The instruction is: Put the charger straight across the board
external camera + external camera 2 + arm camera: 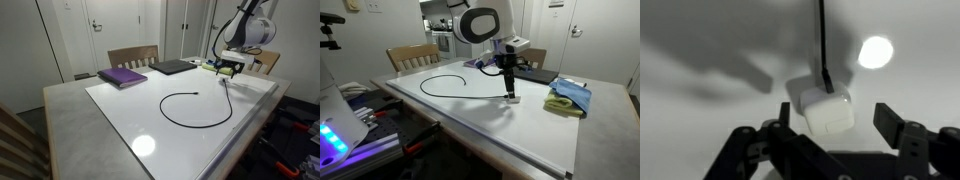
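The charger is a thin black cable point(231, 105) lying in a wide loop on the glossy white board point(150, 135), seen in both exterior views point(421, 88). Its white plug block point(825, 108) lies on the board point(520, 135) at the cable's end point(513, 98). My gripper point(838, 120) hovers just over the plug block with its fingers open. The left finger is close beside the block and the right finger stands apart from it. In the exterior views the gripper point(228, 72) point(508, 88) points down at the board near its far side.
A purple book point(122, 76) and a dark laptop point(172, 67) lie at the board's far edge. A blue and yellow cloth point(568, 95) lies beside the gripper. Wooden chairs point(133, 55) point(410, 57) stand behind the grey table point(70, 120).
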